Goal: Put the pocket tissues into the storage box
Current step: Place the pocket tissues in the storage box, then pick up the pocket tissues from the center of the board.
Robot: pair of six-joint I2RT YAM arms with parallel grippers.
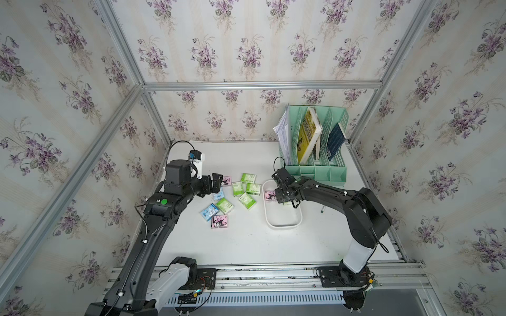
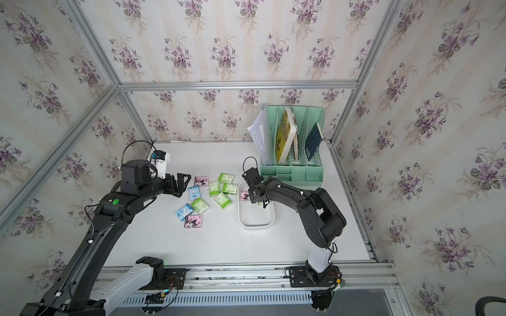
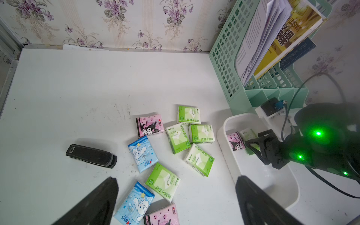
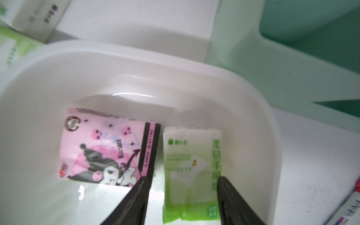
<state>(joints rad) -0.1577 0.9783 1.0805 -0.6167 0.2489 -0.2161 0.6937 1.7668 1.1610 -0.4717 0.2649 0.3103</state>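
Storage box, right pincer low inside, seemingly parted

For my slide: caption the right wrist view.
Open right tool straddles a green-white pack beside a pink pack inside the storage box.

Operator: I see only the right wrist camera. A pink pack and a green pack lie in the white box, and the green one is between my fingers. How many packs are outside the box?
Observer: Nine pocket tissues lie on the table outside the storage box: five green, two blue, two pink. They are grouped beside the box, toward the left arm.
Operator: Thank you. Does the left gripper hold one of them?
Observer: No. The left gripper is open and holds nothing; it hangs over the table by those packs.
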